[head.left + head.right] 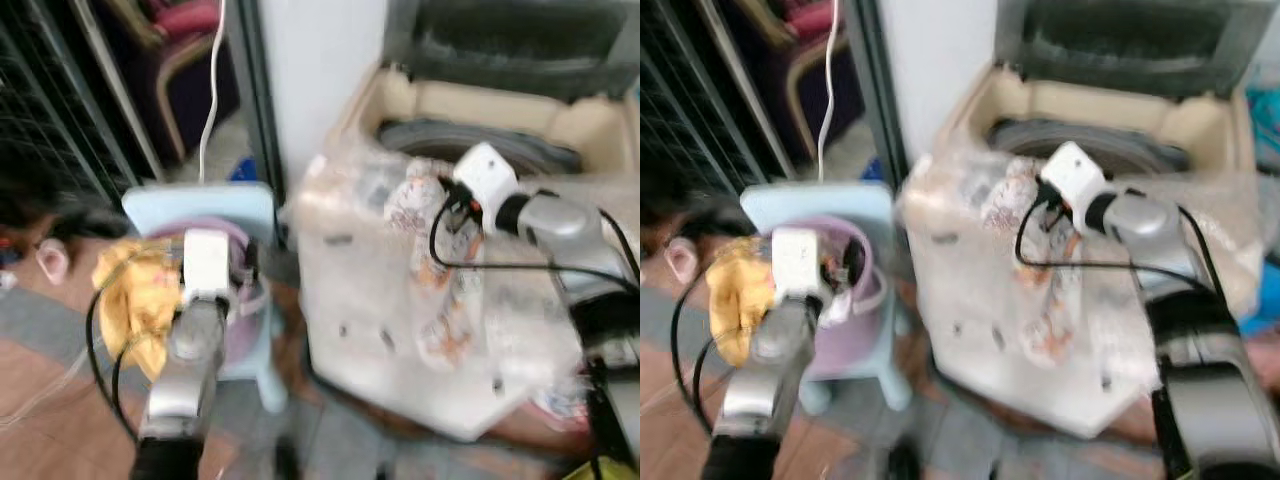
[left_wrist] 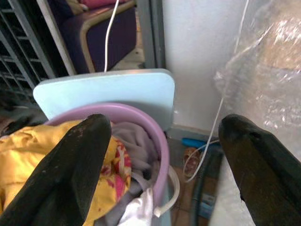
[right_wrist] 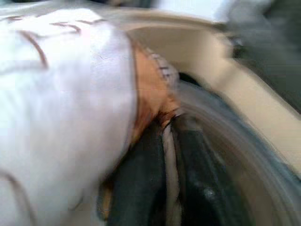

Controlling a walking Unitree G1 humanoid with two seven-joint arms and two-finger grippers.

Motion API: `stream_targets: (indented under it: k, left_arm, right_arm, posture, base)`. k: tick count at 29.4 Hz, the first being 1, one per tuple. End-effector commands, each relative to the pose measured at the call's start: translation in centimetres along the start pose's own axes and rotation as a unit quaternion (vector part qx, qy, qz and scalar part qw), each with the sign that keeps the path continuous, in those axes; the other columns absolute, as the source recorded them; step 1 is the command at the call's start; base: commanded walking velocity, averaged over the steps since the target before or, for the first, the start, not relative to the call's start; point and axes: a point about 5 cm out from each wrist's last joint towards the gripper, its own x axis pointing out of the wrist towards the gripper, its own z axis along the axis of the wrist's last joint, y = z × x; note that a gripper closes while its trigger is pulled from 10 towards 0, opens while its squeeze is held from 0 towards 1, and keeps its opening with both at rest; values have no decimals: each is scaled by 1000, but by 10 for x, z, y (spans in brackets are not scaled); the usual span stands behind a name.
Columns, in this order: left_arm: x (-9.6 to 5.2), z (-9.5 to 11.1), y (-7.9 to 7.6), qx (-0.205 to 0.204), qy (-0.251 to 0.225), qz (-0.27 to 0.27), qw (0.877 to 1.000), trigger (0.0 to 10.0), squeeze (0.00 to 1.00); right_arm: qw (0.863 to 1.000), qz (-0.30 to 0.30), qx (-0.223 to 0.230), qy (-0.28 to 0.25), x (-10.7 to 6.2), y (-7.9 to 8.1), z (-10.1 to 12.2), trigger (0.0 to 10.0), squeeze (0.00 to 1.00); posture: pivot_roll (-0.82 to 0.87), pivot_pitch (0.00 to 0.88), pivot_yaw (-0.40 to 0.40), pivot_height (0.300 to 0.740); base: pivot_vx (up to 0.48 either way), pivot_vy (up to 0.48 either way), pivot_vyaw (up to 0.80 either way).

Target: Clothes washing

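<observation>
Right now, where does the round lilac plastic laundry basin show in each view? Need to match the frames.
Left eye view: round lilac plastic laundry basin lower left, on the pale blue stool, behind the left arm.
Right eye view: lower left, basin rim beside the yellow garment.
Left wrist view: lower left, under the open fingers.
Right wrist view: not in it.
Shared landmark: the pale blue stool.

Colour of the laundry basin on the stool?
Light purple basin, holding a yellow garment and grey clothes. Best seen in the left wrist view.
</observation>
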Motion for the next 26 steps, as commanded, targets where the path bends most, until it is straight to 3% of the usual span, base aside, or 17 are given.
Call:
stream_targets:
  k: [1, 7, 8, 10, 11, 14, 16, 17, 18, 19, 20, 21, 24, 25, 26]
  left_arm:
    - [1, 1, 5, 9, 0, 10, 1000, 10000, 0]
    - [0, 1, 5, 11, -1, 13, 1000, 10000, 0]
    - [0, 1, 5, 11, -1, 13, 1000, 10000, 0]
    - [0, 1, 5, 12, 0, 10, 1000, 10000, 0]
    - [0, 1, 5, 12, 0, 10, 1000, 10000, 0]
    - [1, 0, 5, 17, -2, 7, 1000, 10000, 0]
    - [3, 2, 6, 19, -5, 9, 1000, 10000, 0]
    - [4, 3, 7, 19, -5, 10, 1000, 10000, 0]
    - [5, 4, 6, 20, -7, 7, 1000, 10000, 0]
    - [6, 5, 5, 21, -9, 5, 1000, 10000, 0]
    - [7, 7, 4, 18, -11, 4, 1000, 10000, 0]
    - [9, 12, 5, 13, -20, 8, 1000, 10000, 0]
    - [9, 17, 6, 13, -29, 14, 999, 10000, 0]
    - [8, 19, 8, 10, -31, 22, 999, 10000, 0]
    - [8, 20, 10, 9, -32, 24, 999, 10000, 0]
  right_arm:
    - [999, -39, 27, -27, 4, -8, 14, 0, 0]
    - [994, -90, 38, -51, 10, -11, 23, 0, 0]
    - [992, -110, 43, -55, 10, -13, 24, 0, 0]
    - [974, -207, 73, -62, 9, -28, 29, 0, 0]
    - [974, -207, 73, -62, 9, -28, 29, 0, 0]
    - [907, -377, 129, -134, -9, -63, 52, 0, 0]
    - [867, -439, 101, -211, -25, -78, 83, 0, 0]
    - [854, -455, 86, -237, -30, -81, 94, 0, 0]
    - [855, -440, 84, -262, -28, -78, 107, 0, 0]
    - [860, -425, 82, -270, -24, -74, 114, 2039, 0]
    - [868, -408, 83, -271, -18, -69, 117, 3294, 0]
    - [884, -375, 82, -268, -7, -57, 116, 9725, 0]
    - [901, -332, 91, -263, 3, -42, 109, 10000, 0]
    - [908, -311, 109, -260, 8, -33, 103, 10000, 1000]
    - [912, -302, 112, -256, 11, -28, 100, 10000, 1000]
  posture:
    - [-59, 18, 79, 740]
    - [-48, 17, 72, 740]
    - [-49, 16, 74, 740]
    - [-50, 16, 75, 740]
    - [-50, 16, 75, 740]
    - [-46, 11, 77, 740]
    - [-49, 0, 83, 740]
    - [-49, 0, 83, 740]
    - [-53, 0, 83, 740]
    - [-53, 0, 82, 740]
    - [-50, 0, 80, 740]
    - [-45, 0, 76, 740]
    - [-40, 0, 67, 740]
    - [-32, 0, 58, 740]
    - [-32, 0, 58, 740]
  base:
    - [0, 0, 0]
    - [0, 0, 0]
    - [0, 0, 0]
    - [0, 0, 0]
    - [0, 0, 0]
    - [0, 0, 0]
    - [0, 0, 0]
    - [0, 0, 0]
    - [0, 0, 0]
    - [0, 0, 0]
    - [0, 0, 0]
    - [0, 0, 0]
    - [0, 0, 0]
    - [0, 0, 0]
    - [0, 0, 0]
